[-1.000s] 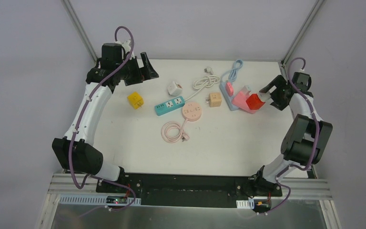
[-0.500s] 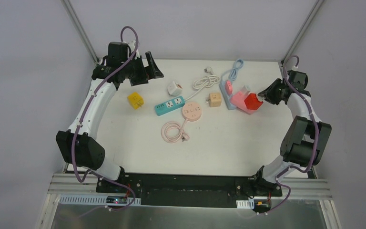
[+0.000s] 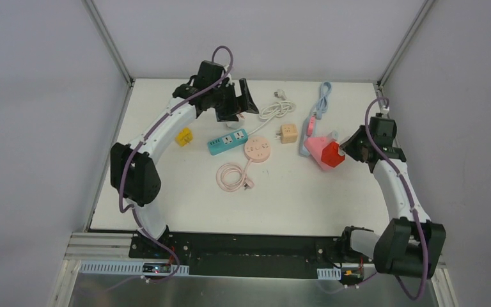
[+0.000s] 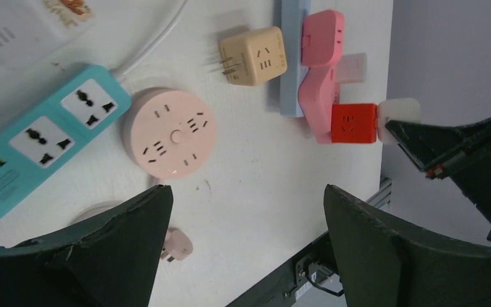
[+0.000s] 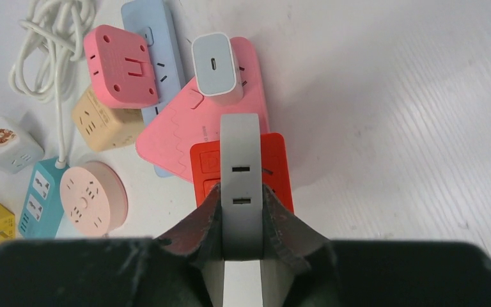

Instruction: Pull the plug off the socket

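tightly right gripper (image 5: pixel 241 195) pinches white plug (image 5: pixel 240 141) on red socket (image 5: pixel 273 160)

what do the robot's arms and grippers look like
The left arm and right arm have white links, bulky black joints and a purple cable running alongside. The left gripper and right gripper have matte black, wedge-shaped fingers.
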Controlling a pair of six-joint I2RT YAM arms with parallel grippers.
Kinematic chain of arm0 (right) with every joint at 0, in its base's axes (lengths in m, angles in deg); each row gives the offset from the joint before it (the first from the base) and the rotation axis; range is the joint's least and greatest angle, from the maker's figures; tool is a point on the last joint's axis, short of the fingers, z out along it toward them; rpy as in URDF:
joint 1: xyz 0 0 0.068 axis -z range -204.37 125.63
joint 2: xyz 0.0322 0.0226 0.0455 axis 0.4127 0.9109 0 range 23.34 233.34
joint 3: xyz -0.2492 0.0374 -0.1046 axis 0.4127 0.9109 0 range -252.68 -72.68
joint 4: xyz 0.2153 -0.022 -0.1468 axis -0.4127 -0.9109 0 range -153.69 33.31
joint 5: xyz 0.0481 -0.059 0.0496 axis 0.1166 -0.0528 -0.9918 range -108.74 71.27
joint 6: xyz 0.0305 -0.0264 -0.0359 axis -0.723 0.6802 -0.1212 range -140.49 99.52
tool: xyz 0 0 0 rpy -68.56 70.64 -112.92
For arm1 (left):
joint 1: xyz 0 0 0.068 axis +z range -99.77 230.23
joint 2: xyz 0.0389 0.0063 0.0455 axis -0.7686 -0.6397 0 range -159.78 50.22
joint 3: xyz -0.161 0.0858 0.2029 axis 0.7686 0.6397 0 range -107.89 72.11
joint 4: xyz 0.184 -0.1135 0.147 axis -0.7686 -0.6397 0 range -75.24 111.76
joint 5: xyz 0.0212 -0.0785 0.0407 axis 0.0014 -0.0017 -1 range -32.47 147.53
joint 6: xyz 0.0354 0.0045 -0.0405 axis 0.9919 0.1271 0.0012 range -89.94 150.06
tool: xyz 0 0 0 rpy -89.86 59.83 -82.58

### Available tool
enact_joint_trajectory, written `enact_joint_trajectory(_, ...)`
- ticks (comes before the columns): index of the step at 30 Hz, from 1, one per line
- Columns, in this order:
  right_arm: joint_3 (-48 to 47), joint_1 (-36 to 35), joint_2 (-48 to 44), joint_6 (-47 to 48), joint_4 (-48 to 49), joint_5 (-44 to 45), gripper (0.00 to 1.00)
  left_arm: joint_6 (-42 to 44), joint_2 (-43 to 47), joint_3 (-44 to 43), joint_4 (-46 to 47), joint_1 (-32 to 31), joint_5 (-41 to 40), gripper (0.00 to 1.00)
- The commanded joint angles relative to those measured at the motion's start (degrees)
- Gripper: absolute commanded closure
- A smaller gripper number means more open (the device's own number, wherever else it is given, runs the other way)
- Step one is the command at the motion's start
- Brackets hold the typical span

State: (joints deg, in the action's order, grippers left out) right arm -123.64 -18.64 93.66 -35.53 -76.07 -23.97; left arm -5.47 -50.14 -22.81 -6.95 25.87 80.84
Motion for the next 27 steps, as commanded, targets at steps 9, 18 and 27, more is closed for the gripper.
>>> enact_joint_trajectory(9, 6.2, -4.9, -14.9, -8.7, -14.2, 4.7, 0.91, -2.8, -10.5, -9.9, 5.3, -8.5, -0.3, 0.12)
enact_joint_trajectory(18, 2.3, -4.9, -9.6, -6.7, -14.3, 3.4, 0.84, 7.4, -10.1, -8.7, 0.0, -8.5, 1.5, 0.11)
enact_joint_trajectory(27, 1.6, -10.0, -7.0, -5.3, -16.7, 1.8, 0.85, 4.2, -10.3, -5.3, 0.5, -12.0, 0.3, 0.13)
